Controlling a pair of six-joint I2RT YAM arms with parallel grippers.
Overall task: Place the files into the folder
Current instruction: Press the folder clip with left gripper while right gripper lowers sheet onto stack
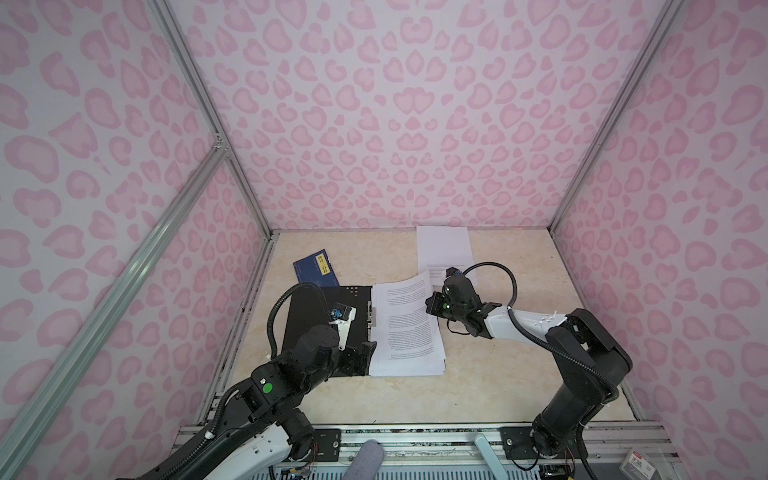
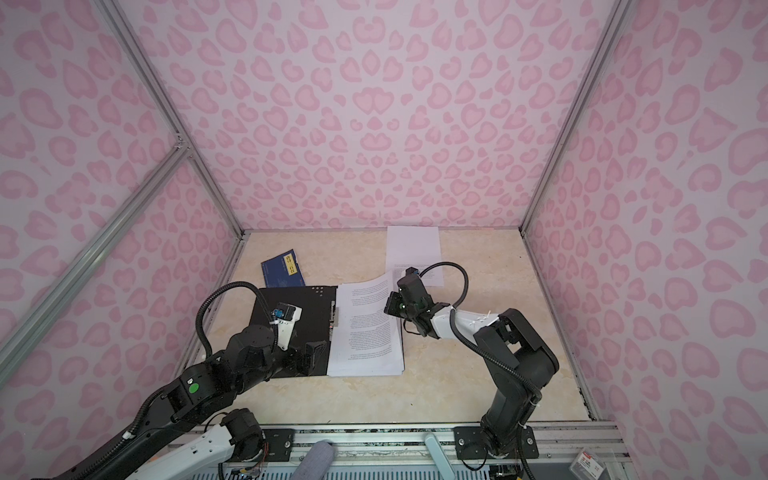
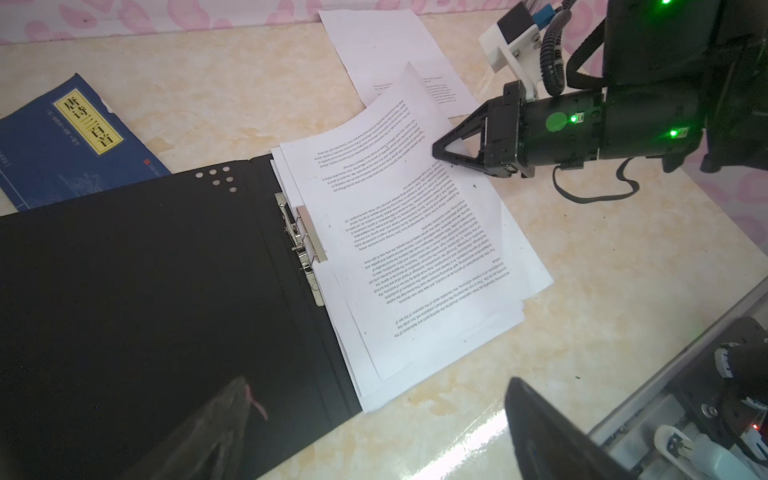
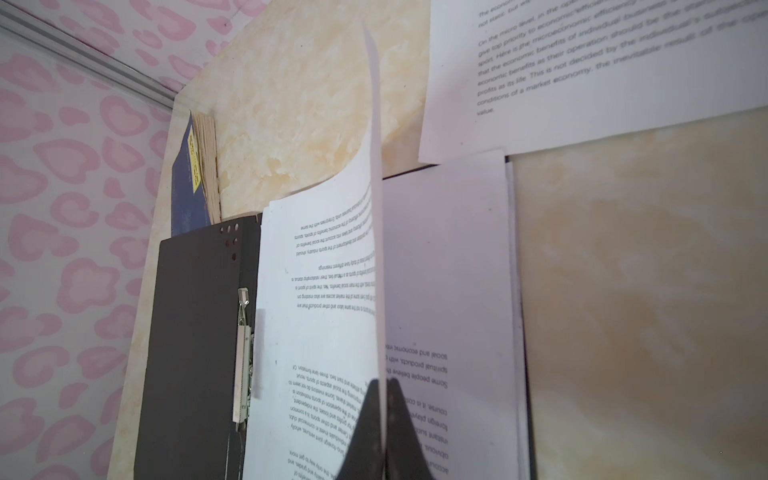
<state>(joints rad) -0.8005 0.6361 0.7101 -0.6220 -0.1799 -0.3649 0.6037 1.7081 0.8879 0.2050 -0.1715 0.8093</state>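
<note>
The folder (image 1: 353, 297) lies open on the table, black inside up, with its metal clip (image 3: 305, 237) along the spine. A stack of the files (image 1: 409, 340) rests on its right half. My right gripper (image 1: 429, 305) is shut on the right edge of the top sheet (image 4: 332, 291), which curves up off the stack; the right wrist view shows the sheet pinched between the fingertips (image 4: 370, 399). One more printed sheet (image 1: 444, 249) lies flat behind the folder by the back wall. My left gripper (image 3: 378, 380) hangs open over the folder's front edge, holding nothing.
A small dark-blue booklet (image 1: 314, 269) with a yellow label lies behind the folder's left corner, partly tucked under it. Pink patterned walls close in the table (image 1: 498, 374) on three sides. An aluminium rail (image 1: 415, 432) runs along the front edge.
</note>
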